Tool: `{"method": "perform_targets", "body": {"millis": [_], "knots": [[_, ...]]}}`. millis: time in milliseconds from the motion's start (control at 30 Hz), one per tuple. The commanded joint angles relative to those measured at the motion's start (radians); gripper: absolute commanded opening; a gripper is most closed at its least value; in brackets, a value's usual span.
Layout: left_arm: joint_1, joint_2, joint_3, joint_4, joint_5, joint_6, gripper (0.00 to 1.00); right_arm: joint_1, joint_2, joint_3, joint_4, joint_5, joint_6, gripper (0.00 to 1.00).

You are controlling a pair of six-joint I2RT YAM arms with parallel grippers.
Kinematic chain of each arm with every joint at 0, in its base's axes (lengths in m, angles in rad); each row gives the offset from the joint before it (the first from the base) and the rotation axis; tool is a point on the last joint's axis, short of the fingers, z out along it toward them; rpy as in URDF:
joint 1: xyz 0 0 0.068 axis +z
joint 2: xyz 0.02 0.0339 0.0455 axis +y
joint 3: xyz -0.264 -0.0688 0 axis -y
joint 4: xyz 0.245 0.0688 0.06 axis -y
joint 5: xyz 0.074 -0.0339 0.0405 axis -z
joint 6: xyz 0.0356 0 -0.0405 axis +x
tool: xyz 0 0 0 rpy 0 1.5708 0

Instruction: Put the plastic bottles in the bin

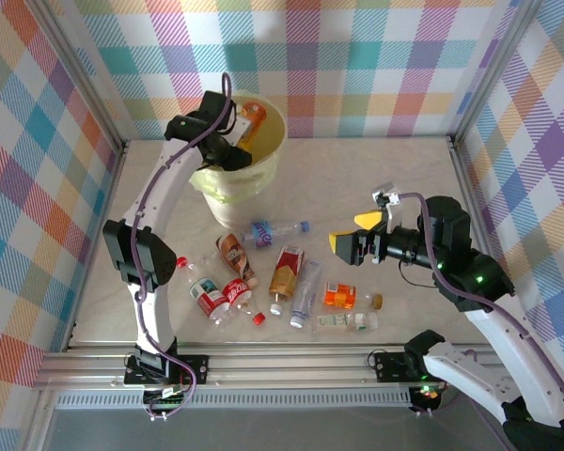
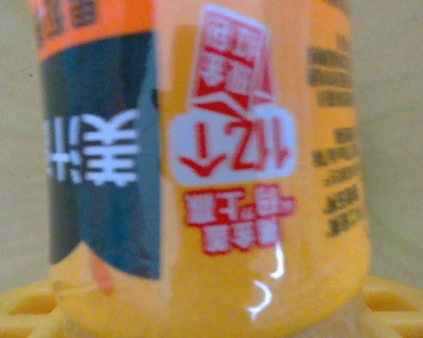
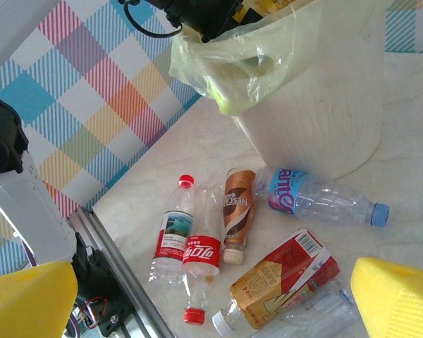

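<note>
The bin (image 1: 237, 178) stands at the back left, pale yellow, with a liner bag (image 3: 218, 63). My left gripper (image 1: 227, 150) hangs over its rim. An orange-labelled bottle (image 1: 253, 116) sits between its yellow fingers (image 2: 21, 310) and fills the left wrist view (image 2: 218, 176); I cannot make out whether the pads still press it. Several bottles lie on the table: blue-labelled (image 1: 274, 228) (image 3: 296, 193), brown (image 1: 235, 256) (image 3: 237, 204), red-and-gold (image 1: 286, 271) (image 3: 289, 278), red cola (image 3: 201, 253), orange (image 1: 343, 297). My right gripper (image 1: 352, 237) (image 3: 211, 296) hovers open above them, holding nothing.
A red cap (image 1: 258, 318) sits on the cola bottle. The metal rail (image 1: 291, 362) runs along the table's near edge. Checked walls close in the left, back and right sides. The bin wall (image 3: 317, 113) rises just behind the blue-labelled bottle.
</note>
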Motion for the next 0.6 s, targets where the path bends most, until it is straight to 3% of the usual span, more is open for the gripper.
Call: {"method": "perform_targets", "body": {"millis": [0, 400, 567], "knots": [[0.006, -0.057, 0.005, 0.003, 0.038, -0.016, 0.70, 0.005, -0.007, -0.014, 0.027, -0.013, -0.002, 1.00], [0.007, -0.097, 0.038, -0.011, 0.065, -0.055, 0.79, 0.005, -0.003, -0.037, 0.027, 0.007, 0.023, 1.00], [0.008, -0.150, 0.047, 0.016, 0.091, -0.108, 0.82, 0.005, 0.003, -0.042, -0.013, 0.137, 0.056, 1.00]]}}
